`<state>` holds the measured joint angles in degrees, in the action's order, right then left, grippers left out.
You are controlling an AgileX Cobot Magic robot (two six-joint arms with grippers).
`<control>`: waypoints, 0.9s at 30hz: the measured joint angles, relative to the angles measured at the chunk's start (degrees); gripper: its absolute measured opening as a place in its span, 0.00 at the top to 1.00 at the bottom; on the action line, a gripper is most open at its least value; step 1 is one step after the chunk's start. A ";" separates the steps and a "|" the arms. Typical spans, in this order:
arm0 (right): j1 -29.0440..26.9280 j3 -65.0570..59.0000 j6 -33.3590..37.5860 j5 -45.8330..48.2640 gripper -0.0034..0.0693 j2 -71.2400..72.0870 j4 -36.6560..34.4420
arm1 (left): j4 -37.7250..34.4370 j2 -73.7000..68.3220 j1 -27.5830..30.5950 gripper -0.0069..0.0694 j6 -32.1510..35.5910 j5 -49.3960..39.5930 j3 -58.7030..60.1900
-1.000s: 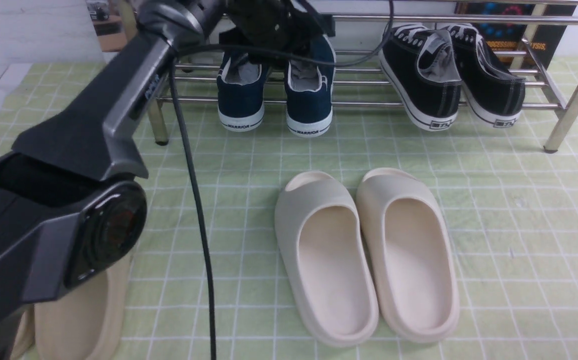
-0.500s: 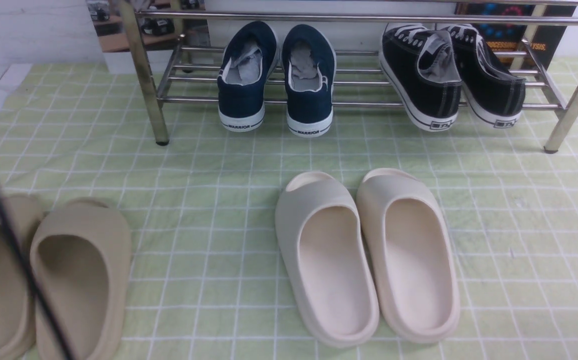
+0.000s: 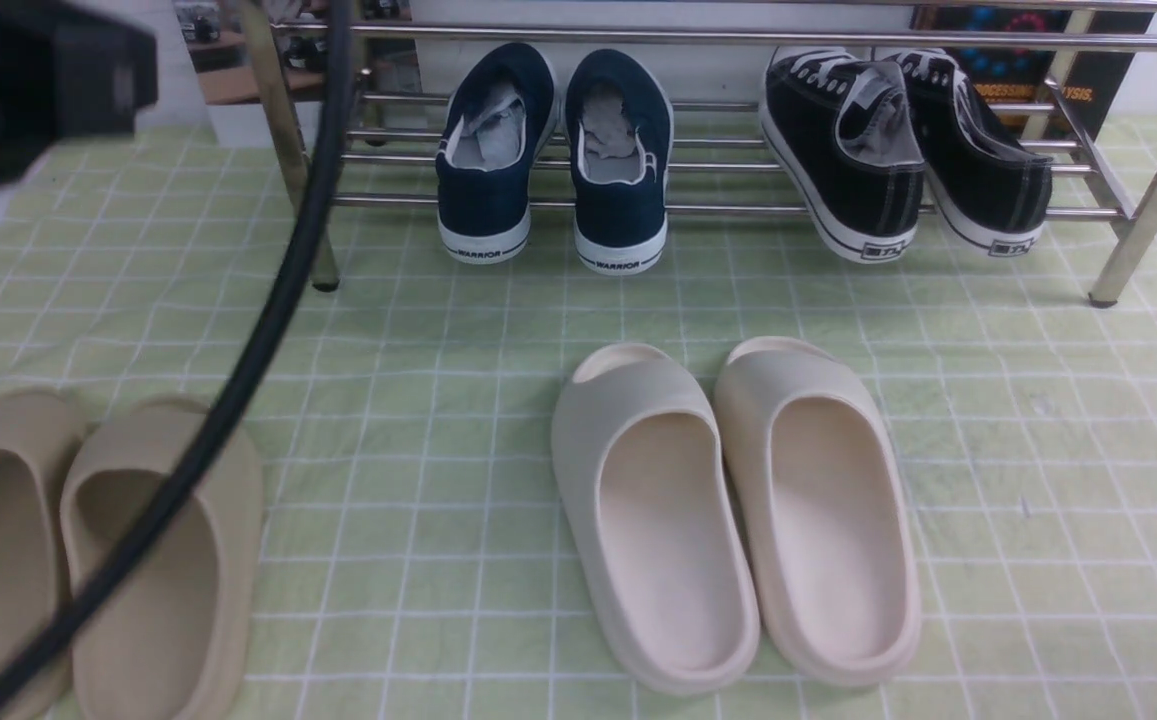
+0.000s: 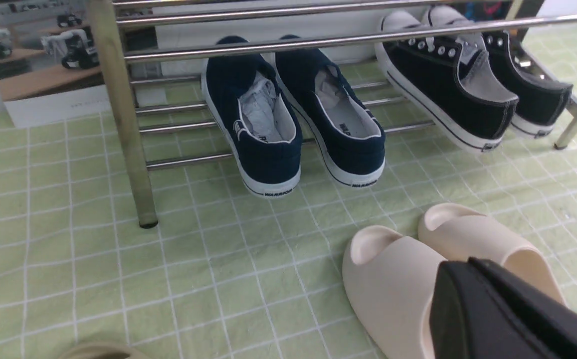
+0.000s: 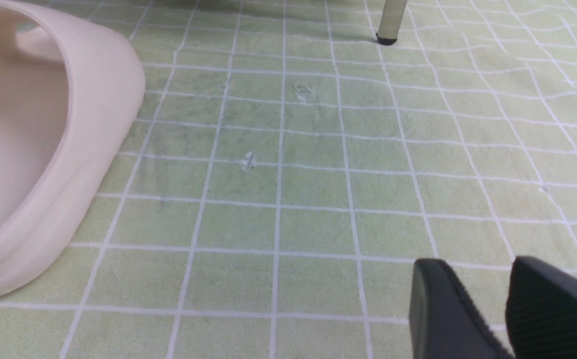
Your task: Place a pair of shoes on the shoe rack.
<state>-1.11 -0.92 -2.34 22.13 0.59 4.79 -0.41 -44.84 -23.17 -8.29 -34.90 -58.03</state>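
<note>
The two navy-blue slip-on shoes, left one (image 3: 483,160) and right one (image 3: 620,165), stand side by side on the lower bars of the chrome shoe rack (image 3: 738,209), heels toward me and overhanging the front bar. In the left wrist view both shoes (image 4: 268,129) sit to the right of the rack's upright leg (image 4: 118,114). My left gripper (image 4: 468,267) is shut and empty, well back from the rack and high above the cloth. My right gripper (image 5: 473,267) is open and empty, low over the green cloth.
Black lace-up sneakers (image 3: 898,160) rest on the rack's right part. A cream pair of slides (image 3: 738,510) lies mid-cloth and a beige pair (image 3: 88,540) at the front left. A part of my left arm (image 3: 28,80) and its cable (image 3: 258,330) cross the left side.
My left arm has pulled back from over the navy shoes, which stay on the rack. It left the front view, and now a part of it and its cable show at the upper left.
</note>
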 joint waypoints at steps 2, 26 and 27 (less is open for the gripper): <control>0.00 0.00 0.00 0.00 0.63 0.00 0.00 | 0.41 6.33 0.00 0.93 -1.42 7.23 10.25; 0.00 0.00 0.00 0.00 0.63 0.00 0.00 | 0.41 30.43 0.00 0.93 -3.84 25.59 56.52; 0.00 0.00 0.00 0.00 0.63 0.00 0.00 | 0.41 30.63 0.00 0.93 -3.90 25.59 56.52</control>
<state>-1.11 -0.92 -2.34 22.13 0.59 4.79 0.00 -14.21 -23.17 -12.19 -9.31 -1.50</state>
